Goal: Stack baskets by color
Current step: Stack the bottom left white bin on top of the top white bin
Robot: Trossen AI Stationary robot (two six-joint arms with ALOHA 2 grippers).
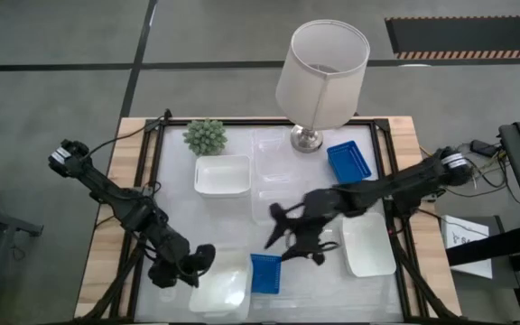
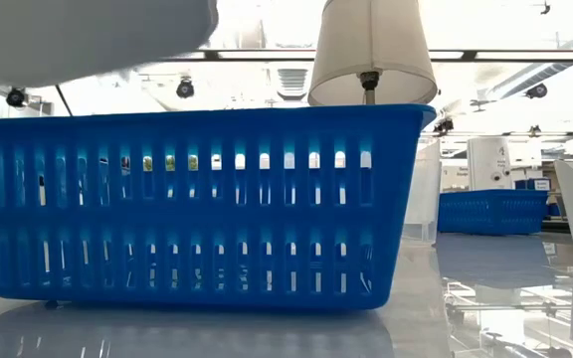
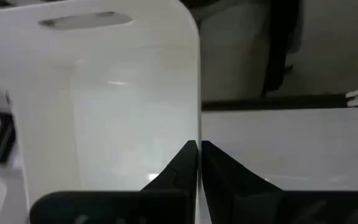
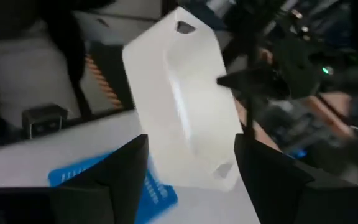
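My left gripper (image 1: 199,264) (image 3: 199,155) is shut on a white basket (image 1: 219,291) (image 3: 104,93) at the table's near left. The low view shows this basket (image 2: 88,40) raised above the table. Beside it, a blue basket (image 1: 265,273) (image 2: 197,209) rests on its base near the front edge. My right gripper (image 1: 283,239) (image 4: 191,168) hovers open over the table's middle, just above and behind that blue basket, with nothing between its fingers. In the right wrist view the lifted white basket (image 4: 179,93) shows farther off, beyond the open fingers. My left gripper pinches a side edge of the white basket's wall (image 3: 198,134) between its two fingers. The fingers come slanting down from the table's left. The basket is lifted clear of the table and tilted.
A second blue basket (image 1: 348,161) stands at the far right beside the lamp (image 1: 321,68). White baskets sit at mid-left (image 1: 222,175) and at the right (image 1: 366,244). Clear baskets (image 1: 276,171) lie in the middle, toward the far side. A green plant (image 1: 206,135) stands far left.
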